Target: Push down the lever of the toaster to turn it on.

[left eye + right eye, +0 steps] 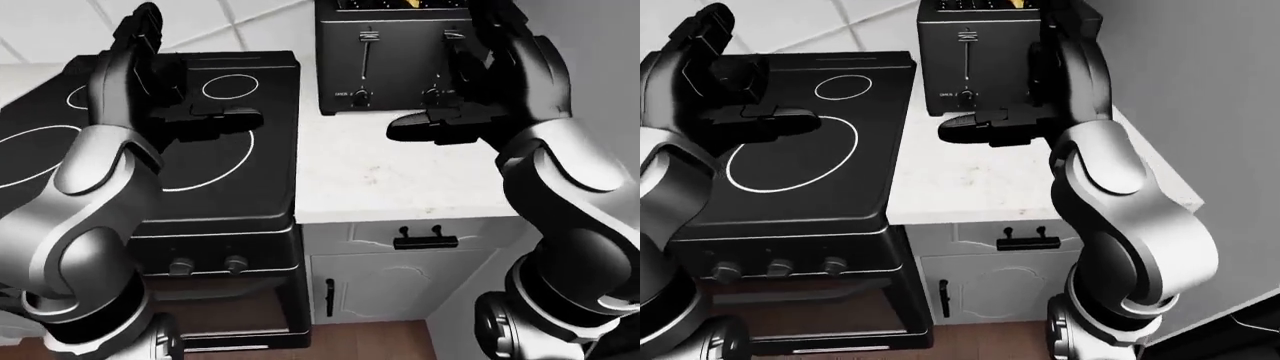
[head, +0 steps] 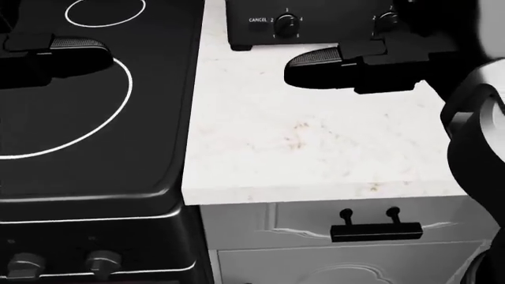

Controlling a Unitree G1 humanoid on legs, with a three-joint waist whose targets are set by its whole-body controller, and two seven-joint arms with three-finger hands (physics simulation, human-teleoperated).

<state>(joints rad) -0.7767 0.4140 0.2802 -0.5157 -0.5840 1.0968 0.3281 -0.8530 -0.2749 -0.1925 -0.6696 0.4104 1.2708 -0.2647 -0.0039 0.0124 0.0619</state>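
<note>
The toaster (image 1: 395, 64) looked matt black, the stove (image 1: 240, 161) top glossy black glass, the counter (image 2: 315, 142) smooth speckled white stone

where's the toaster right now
In the left-eye view the toaster stands at the top centre on the white counter, just right of the black stove, with the right hand raised before it.

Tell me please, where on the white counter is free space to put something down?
The counter is bare between the stove edge at the head view's left, the toaster at its top and the counter's near edge above the drawer handle. It is crowded near the toaster, where the open right hand hovers. The left hand hovers over the stove.
</note>
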